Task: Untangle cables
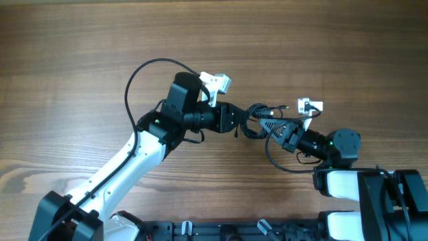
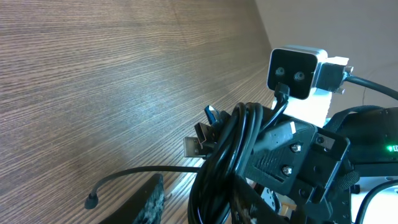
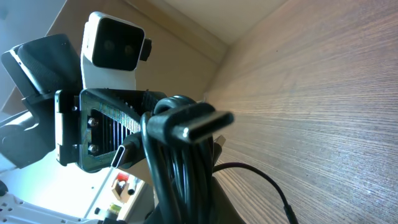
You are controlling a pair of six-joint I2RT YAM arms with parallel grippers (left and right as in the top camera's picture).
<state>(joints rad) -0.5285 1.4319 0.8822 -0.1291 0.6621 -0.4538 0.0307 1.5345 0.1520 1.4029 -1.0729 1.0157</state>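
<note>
Near the middle of the frame, slightly right of centre, we see the cables [image 1: 257,115] bunched in a dark knot above the wooden table [image 1: 80,53], caught between the two arms. The left end effector [image 1: 239,120] reaches the knot from the left side of the frame and the right end effector [image 1: 279,132] meets it from the lower right. In the left wrist view the bundle fills the lower centre as several thick black loops, with a few flat metal plugs [image 2: 198,146] sticking out toward the left. One loose strand [image 2: 124,175] hangs above the table at lower left. One of the left end effector's fingers [image 2: 148,200] shows at the bottom edge, a little apart from the bundle; its partner is hidden, so we cannot tell how wide it stands. The right end effector looks closed on the bundle, which rises straight up the centre of its own view, topped by a broad black plug [image 3: 200,126].
</note>
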